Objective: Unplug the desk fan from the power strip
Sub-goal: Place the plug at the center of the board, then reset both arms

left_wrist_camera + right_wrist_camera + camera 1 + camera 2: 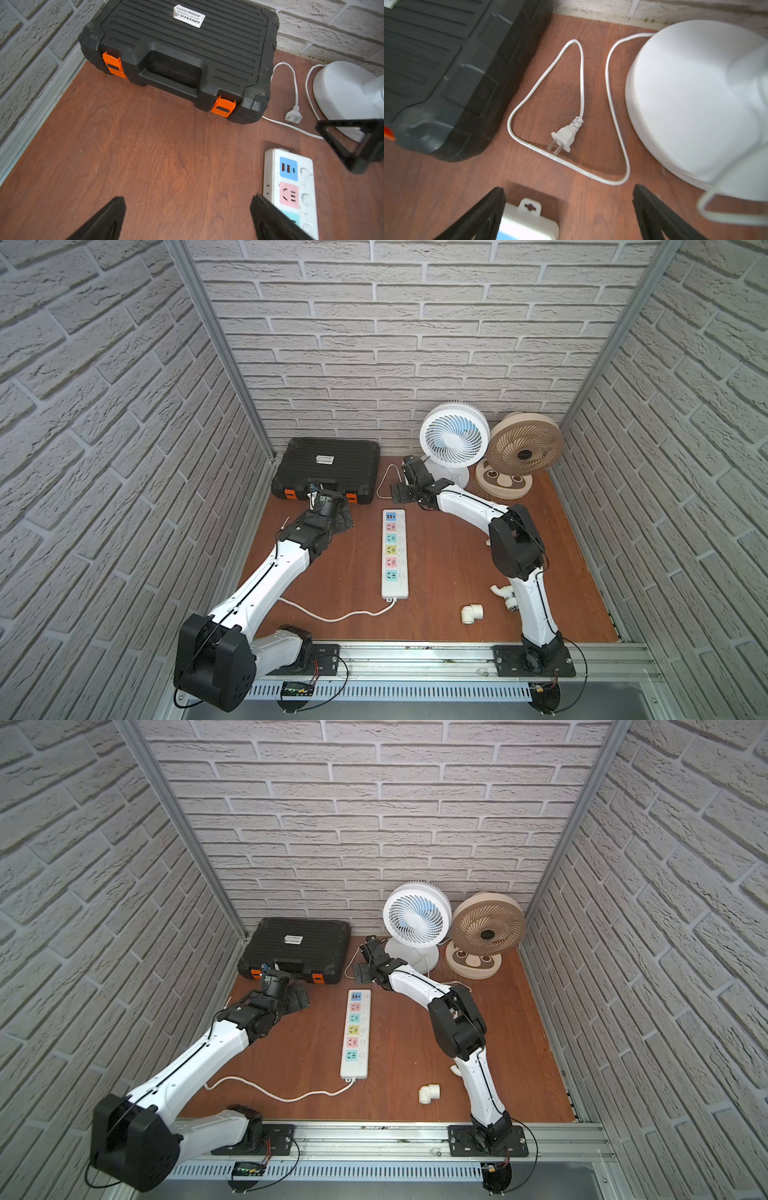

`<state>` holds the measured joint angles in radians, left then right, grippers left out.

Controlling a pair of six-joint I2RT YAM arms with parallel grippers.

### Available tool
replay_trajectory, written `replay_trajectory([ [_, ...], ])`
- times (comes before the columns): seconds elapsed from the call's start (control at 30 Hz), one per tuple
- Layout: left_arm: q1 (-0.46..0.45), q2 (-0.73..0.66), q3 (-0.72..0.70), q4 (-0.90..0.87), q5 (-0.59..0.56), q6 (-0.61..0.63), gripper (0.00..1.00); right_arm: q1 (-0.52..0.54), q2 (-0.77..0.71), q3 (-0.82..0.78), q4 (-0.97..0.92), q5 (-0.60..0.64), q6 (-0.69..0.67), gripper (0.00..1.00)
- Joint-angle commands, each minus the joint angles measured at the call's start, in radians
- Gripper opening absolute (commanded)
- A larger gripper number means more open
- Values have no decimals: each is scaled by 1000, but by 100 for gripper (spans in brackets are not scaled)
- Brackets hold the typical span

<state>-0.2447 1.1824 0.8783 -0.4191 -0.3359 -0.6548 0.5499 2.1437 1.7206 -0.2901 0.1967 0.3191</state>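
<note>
The plug lay on the tabletop near its far edge (out of the power strip); the right gripper and the left gripper stood spread, empty.

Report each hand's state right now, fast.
Left hand: open, holding nothing.
Right hand: open, holding nothing; the plug lies loose, ungripped.

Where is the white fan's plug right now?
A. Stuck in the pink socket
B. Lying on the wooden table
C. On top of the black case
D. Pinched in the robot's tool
B: the plug lies flat on the table beside the black case, with its prongs bare. It is clear of the power strip, and the right tool stands open and empty.
</note>
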Motion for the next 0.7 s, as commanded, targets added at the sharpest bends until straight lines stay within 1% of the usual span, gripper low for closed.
replay_trajectory([
  [0.0, 13, -14, -24, 33, 19, 12, 98, 5, -186, -130, 133, 44, -33, 100],
  [0.23, 20, -54, -60, 43, -23, 38, 98, 4, -495, -513, 290, 169, -93, 100],
  [0.37, 25, -67, -80, 60, -105, 67, 98, -2, -678, -729, 374, 245, -141, 99],
  [0.43, 29, -78, -95, 76, -142, 81, 98, -5, -769, -842, 432, 307, -166, 99],
  [0.5, 32, -94, -124, 113, -180, 96, 98, -9, -852, -963, 528, 372, -211, 99],
  [0.57, 35, -119, -172, 197, -210, 141, 98, -14, -923, -1081, 646, 435, -269, 99],
  [0.67, 37, -159, -254, 326, -257, 203, 98, -30, -983, -1224, 806, 536, -328, 99],
])
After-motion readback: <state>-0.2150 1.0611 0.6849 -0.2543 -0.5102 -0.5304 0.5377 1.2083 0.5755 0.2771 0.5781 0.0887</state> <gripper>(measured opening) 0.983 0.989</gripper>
